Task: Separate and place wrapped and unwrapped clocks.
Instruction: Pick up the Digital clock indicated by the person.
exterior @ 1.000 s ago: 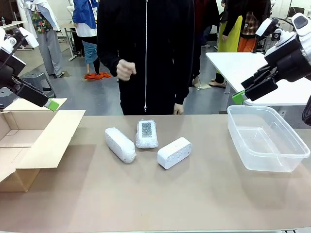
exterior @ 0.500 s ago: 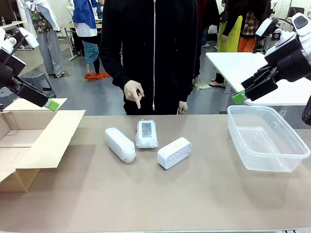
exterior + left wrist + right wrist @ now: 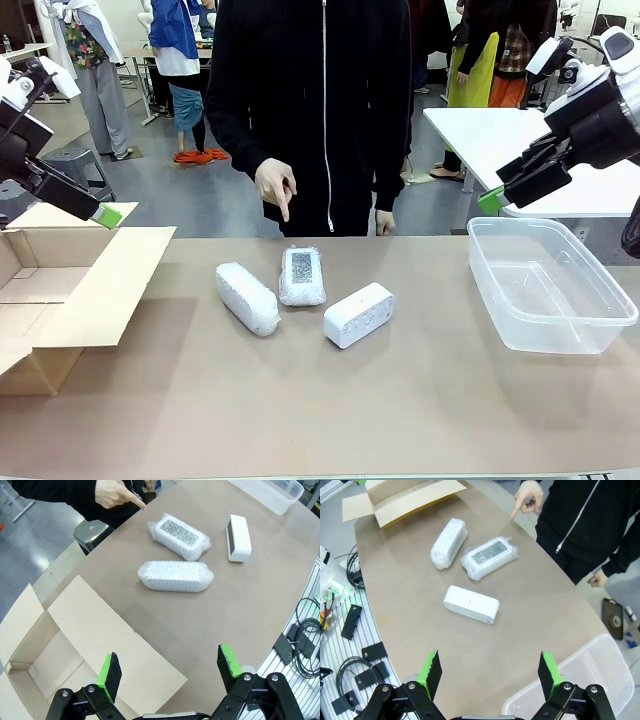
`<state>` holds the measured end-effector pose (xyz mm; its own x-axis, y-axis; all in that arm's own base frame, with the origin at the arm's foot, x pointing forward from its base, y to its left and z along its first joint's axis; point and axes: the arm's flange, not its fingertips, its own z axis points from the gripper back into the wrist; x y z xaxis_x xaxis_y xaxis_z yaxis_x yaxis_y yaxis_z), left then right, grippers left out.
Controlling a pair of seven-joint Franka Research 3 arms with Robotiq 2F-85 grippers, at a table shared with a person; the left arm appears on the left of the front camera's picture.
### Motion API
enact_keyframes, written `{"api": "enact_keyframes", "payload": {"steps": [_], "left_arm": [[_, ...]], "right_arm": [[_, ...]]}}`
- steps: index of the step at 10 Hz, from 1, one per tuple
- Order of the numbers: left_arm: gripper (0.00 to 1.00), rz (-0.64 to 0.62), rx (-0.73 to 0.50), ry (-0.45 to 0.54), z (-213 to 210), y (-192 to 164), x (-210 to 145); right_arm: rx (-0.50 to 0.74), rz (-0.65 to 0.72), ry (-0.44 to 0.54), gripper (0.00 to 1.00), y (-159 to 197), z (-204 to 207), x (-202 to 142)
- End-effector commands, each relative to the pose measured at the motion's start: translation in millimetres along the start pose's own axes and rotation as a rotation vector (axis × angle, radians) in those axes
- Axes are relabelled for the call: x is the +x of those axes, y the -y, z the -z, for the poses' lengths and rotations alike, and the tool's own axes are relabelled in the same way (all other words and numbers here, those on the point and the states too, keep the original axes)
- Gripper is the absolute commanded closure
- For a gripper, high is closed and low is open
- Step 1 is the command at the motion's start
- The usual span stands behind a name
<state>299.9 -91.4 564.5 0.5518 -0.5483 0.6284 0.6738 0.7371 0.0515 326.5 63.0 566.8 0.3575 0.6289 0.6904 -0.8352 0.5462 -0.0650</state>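
Left claw: The left claw is spread wide and empty, raised over the open flap of the brown cardboard box at the left end of the bench.
Right claw: The right claw is also spread and empty, raised above the far rim of the clear plastic tub at the right end.
Why so held: Each claw seems parked by its own container, leaving the middle free. Box and tub look like the two sorting places, but which takes which I cannot tell.
Clocks: Three lie mid-bench in a loose row, none touching: a fully wrapped whitish oblong clock, a wrapped clock with a dark face showing, and a bare smooth white clock.
Relative to the claws: All are well apart from both claws. The fully wrapped one lies nearest the left claw, the bare one nearest the right.
Person's hand: The person's hand points a finger downward beyond the far edge, probably a cue toward the wrapped pair.
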Motion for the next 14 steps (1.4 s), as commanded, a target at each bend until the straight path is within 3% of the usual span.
{"api": "enact_keyframes", "payload": {"steps": [1,8,9,10,12,14], "left_arm": [[0.00,-0.001,0.004,0.010,-0.8,-0.6,1.2],[0.00,0.000,0.000,0.000,0.0,0.0,0.0],[0.00,-0.014,-0.007,-0.012,25.7,9.3,35.3],[0.00,-0.077,0.067,-0.022,55.3,17.9,68.7],[0.00,-0.227,0.192,-0.075,103.3,10.5,98.8],[0.00,-0.392,0.201,-0.046,155.2,11.2,116.7]], "right_arm": [[0.005,0.005,0.009,0.00,1.1,-0.5,-0.6],[0.005,0.005,0.009,0.00,1.1,-0.5,-0.6],[0.005,0.005,0.009,0.00,1.1,-0.5,-0.6],[0.005,0.005,0.009,0.00,1.1,-0.5,-0.6],[0.005,0.005,0.009,0.00,1.1,-0.5,-0.6],[0.005,0.005,0.009,0.00,1.1,-0.5,-0.6]]}}
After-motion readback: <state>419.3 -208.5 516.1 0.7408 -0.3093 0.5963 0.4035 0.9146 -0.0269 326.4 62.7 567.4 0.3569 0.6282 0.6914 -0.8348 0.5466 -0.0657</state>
